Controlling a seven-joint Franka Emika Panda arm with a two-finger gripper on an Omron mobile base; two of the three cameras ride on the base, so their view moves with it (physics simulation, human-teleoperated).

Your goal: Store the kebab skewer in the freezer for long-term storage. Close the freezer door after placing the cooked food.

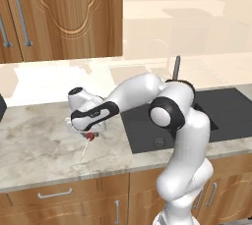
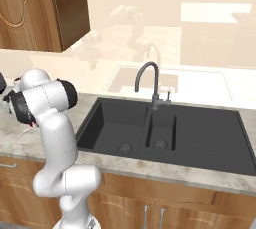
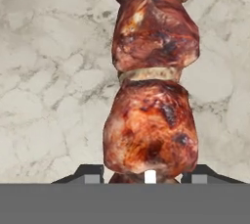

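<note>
The kebab skewer (image 3: 151, 120) runs up the middle of the hand view, its reddish-brown meat chunks seated between my two dark fingertips. My gripper (image 3: 146, 176) is shut on it at the meat end. In the left base view the gripper (image 1: 90, 134) hangs low over the marble counter (image 1: 39, 145), left of the sink. The skewer's pale stick (image 1: 86, 148) slants down from the gripper toward the counter. I cannot tell whether its tip touches the counter. The freezer and its door are out of view.
A black sink (image 2: 165, 133) with a dark faucet (image 2: 150, 80) lies to the right of the arm. Wooden wall cabinets (image 1: 59, 13) hang above the counter, and drawers (image 1: 54, 194) sit below its front edge. A dark object (image 1: 1, 107) stands at the far left.
</note>
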